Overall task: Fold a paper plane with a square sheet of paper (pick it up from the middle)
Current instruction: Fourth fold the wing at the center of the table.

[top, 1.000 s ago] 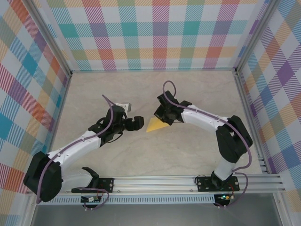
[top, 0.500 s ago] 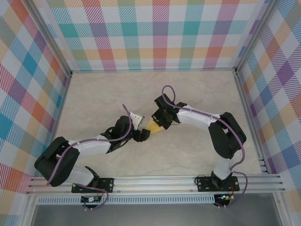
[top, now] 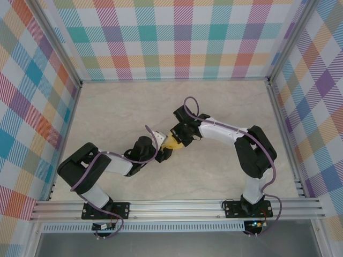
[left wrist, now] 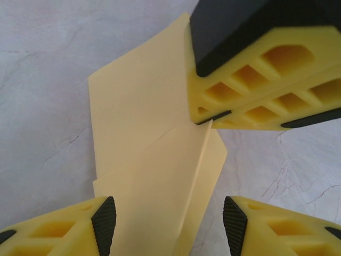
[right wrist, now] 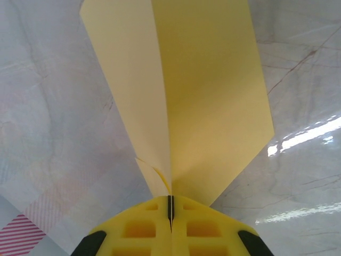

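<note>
The square sheet of paper [top: 172,142] is folded into a pointed yellow shape with a lengthwise crease and sits mid-table. My right gripper [right wrist: 171,205] is shut on the narrow end of the paper [right wrist: 202,80], pinching it at the centre crease. From the other side, my left gripper [left wrist: 169,224] is open with its two pads on either side of the wide end of the paper [left wrist: 144,149]; the right pad stands clear of it. The right gripper's yellow fingers [left wrist: 256,90] show ahead of the left one. In the top view the left gripper [top: 163,152] and right gripper [top: 179,137] almost meet over the paper.
The marble-look tabletop [top: 134,107] is bare around the paper. Checked walls with aluminium posts [top: 278,101] close in three sides. A metal rail [top: 177,206] with both arm bases runs along the near edge.
My left arm has reached rightward and lowered until its jaws straddle the paper, and the jaws have narrowed. The right gripper has kept its hold and shifted slightly left.
</note>
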Tool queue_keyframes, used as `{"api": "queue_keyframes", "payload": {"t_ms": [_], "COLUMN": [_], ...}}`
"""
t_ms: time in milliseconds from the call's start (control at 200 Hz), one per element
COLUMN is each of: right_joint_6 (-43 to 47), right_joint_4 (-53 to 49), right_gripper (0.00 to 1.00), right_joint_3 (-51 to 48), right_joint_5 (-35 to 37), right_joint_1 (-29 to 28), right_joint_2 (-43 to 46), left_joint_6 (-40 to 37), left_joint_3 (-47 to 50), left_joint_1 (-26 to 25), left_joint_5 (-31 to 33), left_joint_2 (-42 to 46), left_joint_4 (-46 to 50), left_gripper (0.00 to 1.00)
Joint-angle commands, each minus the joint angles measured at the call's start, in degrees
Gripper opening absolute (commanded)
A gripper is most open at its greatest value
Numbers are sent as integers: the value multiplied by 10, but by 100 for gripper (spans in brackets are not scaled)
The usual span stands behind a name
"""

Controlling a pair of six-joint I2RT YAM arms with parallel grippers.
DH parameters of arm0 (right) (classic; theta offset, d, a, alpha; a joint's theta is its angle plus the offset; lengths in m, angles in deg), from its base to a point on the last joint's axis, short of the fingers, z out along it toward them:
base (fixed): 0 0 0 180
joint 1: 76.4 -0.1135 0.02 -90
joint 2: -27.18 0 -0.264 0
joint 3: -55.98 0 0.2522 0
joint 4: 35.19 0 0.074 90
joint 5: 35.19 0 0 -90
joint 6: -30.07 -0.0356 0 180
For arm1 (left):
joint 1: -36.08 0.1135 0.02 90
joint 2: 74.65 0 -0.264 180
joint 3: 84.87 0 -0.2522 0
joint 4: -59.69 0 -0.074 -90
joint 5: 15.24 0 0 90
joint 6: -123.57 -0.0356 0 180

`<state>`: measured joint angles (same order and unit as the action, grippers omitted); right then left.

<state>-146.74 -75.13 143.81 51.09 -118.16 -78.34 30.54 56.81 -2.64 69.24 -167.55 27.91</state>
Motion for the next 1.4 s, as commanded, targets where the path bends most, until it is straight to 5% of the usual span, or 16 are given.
{"api": "queue_keyframes", "payload": {"t_ms": [0, 250, 765, 1130, 1200, 1395], "right_joint_6": [-18, -25, -38, -25, -23, 34], "right_joint_4": [-26, -31, -40, -49, -46, -55], "right_gripper": [0, 0, 0, 0, 4, 38], "right_joint_3": [19, 27, 35, 46, 45, 59], "right_joint_5": [-14, -37, -65, -64, -61, -42], "right_joint_1": [-4, -4, 0, 0, 0, 9], "right_joint_2": [-8, -13, -9, -18, -17, -9], "left_joint_6": [-21, -24, -47, -50, -48, -39], "left_joint_3": [8, 13, 17, 10, 8, 3], "left_joint_1": [-3, 3, 12, 15, 15, 15], "left_joint_5": [-17, -6, -7, -12, -16, -26], "left_joint_2": [-13, -31, -43, -47, -48, -57], "left_joint_4": [-75, -102, -105, -85, -83, -85], "left_gripper": [57, 42, 33, 16, 12, 3]}}
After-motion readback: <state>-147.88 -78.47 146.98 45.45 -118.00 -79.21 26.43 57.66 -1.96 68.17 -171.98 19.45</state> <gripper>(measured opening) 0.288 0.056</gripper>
